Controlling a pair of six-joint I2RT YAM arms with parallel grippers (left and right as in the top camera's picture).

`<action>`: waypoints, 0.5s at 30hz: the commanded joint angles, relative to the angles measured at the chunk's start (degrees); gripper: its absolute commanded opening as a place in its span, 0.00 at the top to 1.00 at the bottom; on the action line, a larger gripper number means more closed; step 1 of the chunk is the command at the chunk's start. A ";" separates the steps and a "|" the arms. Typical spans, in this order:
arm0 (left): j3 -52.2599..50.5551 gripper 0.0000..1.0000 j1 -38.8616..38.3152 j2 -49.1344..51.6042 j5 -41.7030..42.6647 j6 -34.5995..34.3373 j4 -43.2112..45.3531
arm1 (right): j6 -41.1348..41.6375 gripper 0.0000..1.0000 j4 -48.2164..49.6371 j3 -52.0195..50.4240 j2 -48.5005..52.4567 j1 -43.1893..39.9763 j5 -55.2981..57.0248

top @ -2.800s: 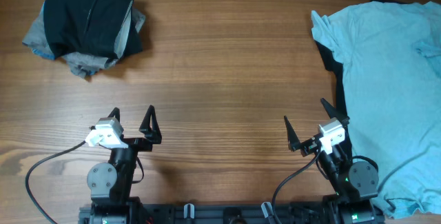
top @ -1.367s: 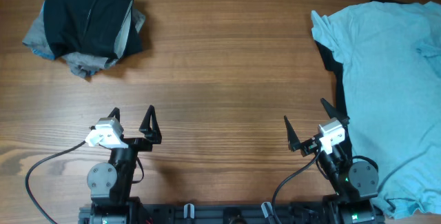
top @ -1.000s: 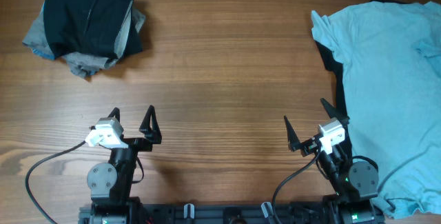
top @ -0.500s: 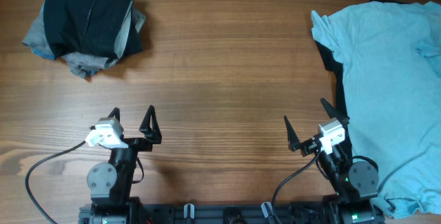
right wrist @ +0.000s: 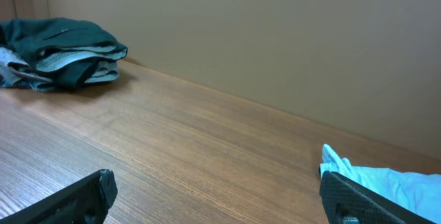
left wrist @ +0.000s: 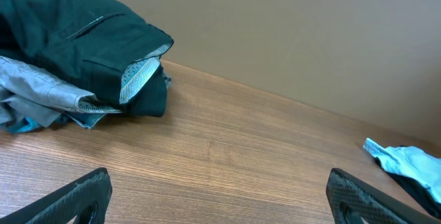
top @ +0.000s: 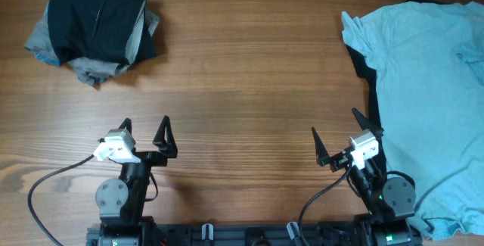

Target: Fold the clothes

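Overhead view is showing both arms parked at the near edge of the brown wooden table [top: 249, 72], gripping nothing. The left gripper [top: 145, 125] is resting with its 2 black fingers spread wide apart, and the right gripper [top: 334, 125] is doing the same. Only bare wood is lying between each pair of fingers.

Just to the right of the right gripper, and running well ahead of it, the light blue cotton T-shirt [top: 423, 102] is lying spread out, rumpled and unfolded. A dark garment's edge [top: 364, 70] is peeking out from under its left side.

Far ahead of the left gripper and off to its left, a bundled heap of dark green and grey clothes [top: 94, 26] is sitting near the far corner. It is looking loosely bunched, and I cannot tell whether it counts as folded.

As I am judging it, the folding is barely begun, if at all. No garment is being gripped, the T-shirt is needing every fold, and the heap is probably needing sorting too.
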 commanded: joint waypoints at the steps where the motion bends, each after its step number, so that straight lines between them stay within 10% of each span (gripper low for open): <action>1: -0.52 0.00 -0.04 -0.42 0.46 -0.52 0.20 | 0.33 0.00 0.13 -0.02 -0.28 -0.24 0.17; 15: -0.52 0.00 -0.04 -0.42 2.05 -0.39 1.01 | 2.73 0.00 1.55 -0.02 -0.28 -0.24 -9.81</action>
